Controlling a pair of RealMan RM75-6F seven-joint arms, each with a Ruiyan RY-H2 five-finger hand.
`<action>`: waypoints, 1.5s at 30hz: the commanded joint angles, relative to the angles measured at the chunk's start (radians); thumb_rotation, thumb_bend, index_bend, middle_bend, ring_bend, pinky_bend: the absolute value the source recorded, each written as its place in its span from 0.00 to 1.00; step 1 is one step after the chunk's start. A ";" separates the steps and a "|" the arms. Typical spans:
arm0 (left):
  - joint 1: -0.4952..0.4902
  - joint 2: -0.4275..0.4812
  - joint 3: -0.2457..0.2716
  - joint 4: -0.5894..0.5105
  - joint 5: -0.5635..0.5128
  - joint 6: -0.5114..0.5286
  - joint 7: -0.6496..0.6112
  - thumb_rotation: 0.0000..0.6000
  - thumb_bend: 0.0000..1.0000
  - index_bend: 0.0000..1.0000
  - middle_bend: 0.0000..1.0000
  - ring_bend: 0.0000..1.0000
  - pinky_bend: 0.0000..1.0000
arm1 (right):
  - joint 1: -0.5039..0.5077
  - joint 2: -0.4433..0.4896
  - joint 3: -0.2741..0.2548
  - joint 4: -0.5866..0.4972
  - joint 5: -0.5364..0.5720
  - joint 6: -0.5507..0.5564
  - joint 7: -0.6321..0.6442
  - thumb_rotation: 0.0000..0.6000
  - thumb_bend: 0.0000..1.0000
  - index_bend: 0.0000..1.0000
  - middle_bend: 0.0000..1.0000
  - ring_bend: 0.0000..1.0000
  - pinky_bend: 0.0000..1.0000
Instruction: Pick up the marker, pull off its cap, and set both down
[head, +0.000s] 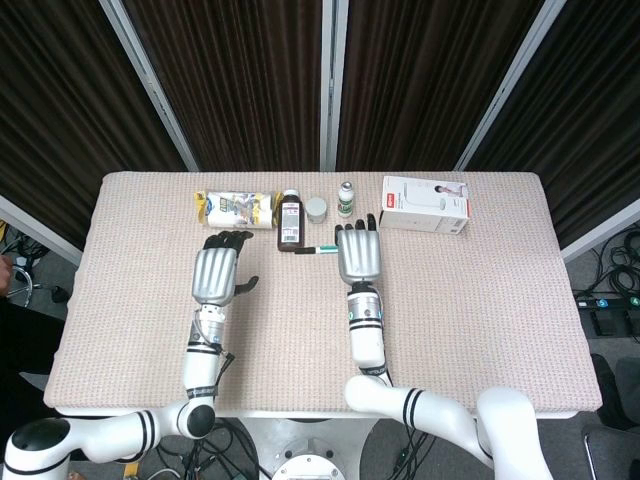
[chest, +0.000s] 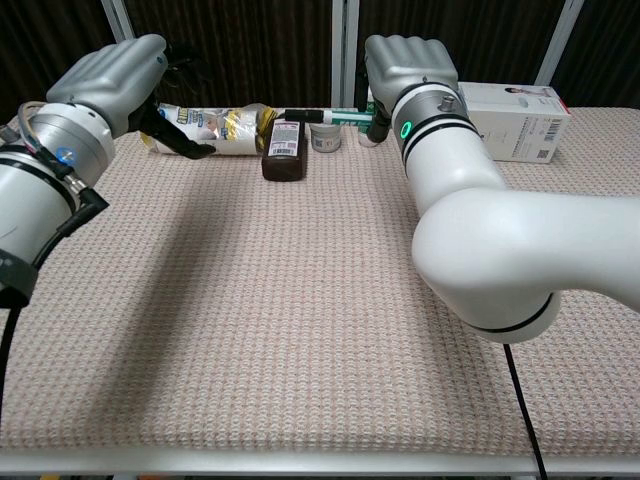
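My right hand (head: 359, 256) (chest: 411, 66) is raised above the table and grips the marker (head: 320, 249) (chest: 325, 116), held level. The marker's white and green barrel sticks out to the left of the hand, and its black cap (head: 302, 250) (chest: 298, 114) is on the far left end. My left hand (head: 218, 273) (chest: 112, 78) is also raised, a short way left of the cap. It holds nothing, with its fingers apart and the thumb pointing toward the marker.
Along the table's far edge lie a yellow and white packet (head: 235, 209) (chest: 205, 131), a brown bottle (head: 291, 221) (chest: 285, 147), a small grey jar (head: 316, 209) (chest: 325, 134), a small green-labelled bottle (head: 346, 198) and a white box (head: 425, 203) (chest: 520, 108).
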 joint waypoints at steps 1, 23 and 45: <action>-0.017 -0.013 -0.020 -0.007 -0.022 -0.003 0.017 1.00 0.17 0.28 0.30 0.25 0.28 | 0.017 -0.007 0.002 0.019 -0.010 -0.018 0.035 1.00 0.26 0.65 0.59 0.32 0.18; -0.106 -0.106 -0.105 0.063 -0.109 0.016 0.042 1.00 0.21 0.41 0.43 0.38 0.40 | 0.033 -0.004 -0.037 0.040 -0.039 -0.037 0.146 1.00 0.26 0.65 0.59 0.33 0.19; -0.184 -0.117 -0.122 0.055 -0.205 0.038 0.238 1.00 0.22 0.49 0.49 0.41 0.42 | 0.092 -0.067 -0.018 0.114 -0.022 -0.039 0.142 1.00 0.26 0.65 0.59 0.33 0.19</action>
